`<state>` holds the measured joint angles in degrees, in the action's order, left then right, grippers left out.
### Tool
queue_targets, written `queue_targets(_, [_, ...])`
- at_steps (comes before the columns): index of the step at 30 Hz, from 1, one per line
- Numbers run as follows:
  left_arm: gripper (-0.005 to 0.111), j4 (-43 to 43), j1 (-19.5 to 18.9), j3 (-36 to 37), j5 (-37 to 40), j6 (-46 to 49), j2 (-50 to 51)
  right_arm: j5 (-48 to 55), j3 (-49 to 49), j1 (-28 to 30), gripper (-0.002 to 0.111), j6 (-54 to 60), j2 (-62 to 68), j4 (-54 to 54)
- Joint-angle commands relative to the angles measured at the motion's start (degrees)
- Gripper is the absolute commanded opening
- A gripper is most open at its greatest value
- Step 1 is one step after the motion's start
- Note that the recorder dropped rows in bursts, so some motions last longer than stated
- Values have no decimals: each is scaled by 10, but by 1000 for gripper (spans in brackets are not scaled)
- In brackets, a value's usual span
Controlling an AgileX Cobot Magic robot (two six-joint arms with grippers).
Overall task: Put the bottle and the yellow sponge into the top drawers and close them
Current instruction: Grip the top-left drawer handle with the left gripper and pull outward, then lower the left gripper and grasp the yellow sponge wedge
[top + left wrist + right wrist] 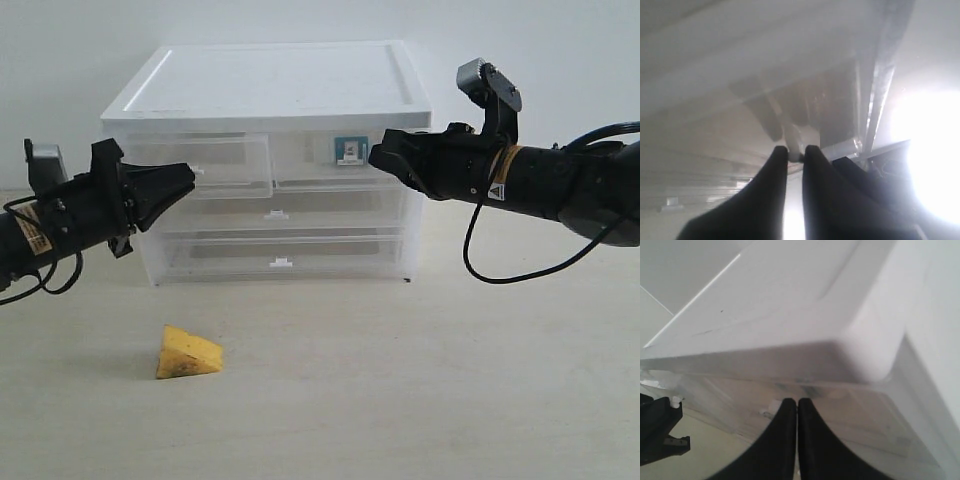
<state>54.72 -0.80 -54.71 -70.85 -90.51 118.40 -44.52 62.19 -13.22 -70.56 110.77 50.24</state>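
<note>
slippage is my main worry: the left end effector (190, 172) is pinched on the tiny white tab handle (793, 142) of the top left drawer (230, 160), fingers nearly together with just the tab between them. that tab looks small and slick, so a pull that isn't dead straight could pop it free, or drag the whole light-looking chest (270, 80) across the surface (420, 390). the drawer looks only a little way out, probably not enough for the yellow sponge (188, 353), which lies on the surface in front of the chest, well apart from either arm. the right end effector (376, 153) has its fingers pressed together with nothing between them, tips at the front of the top right drawer (300, 165). the bottle (350, 150) seems to sit inside it, teal label showing through the plastic. push off-centre there and i reckon that drawer jams crooked. both arms reach in roughly level from opposite sides, noses pointed at the chest front.
</note>
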Motion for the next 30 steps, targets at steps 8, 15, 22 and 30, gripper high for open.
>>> queue_targets(8, [4, 15, 0, 95, 9, 52, -89, 2, 3, 0, 0, 6, -1, -6])
queue_targets(15, [4, 14, 0, 123, 9, 63, -101, 2, 3, 0, 0, 6, -1, -6])
queue_targets(22, [37, 22, 0, 123, 9, 70, -101, 2, 3, 0, 0, 6, -1, -4])
queue_targets(30, [59, 122, 8, 178, 9, 83, -132, 2, 3, 0, 0, 6, -1, -4])
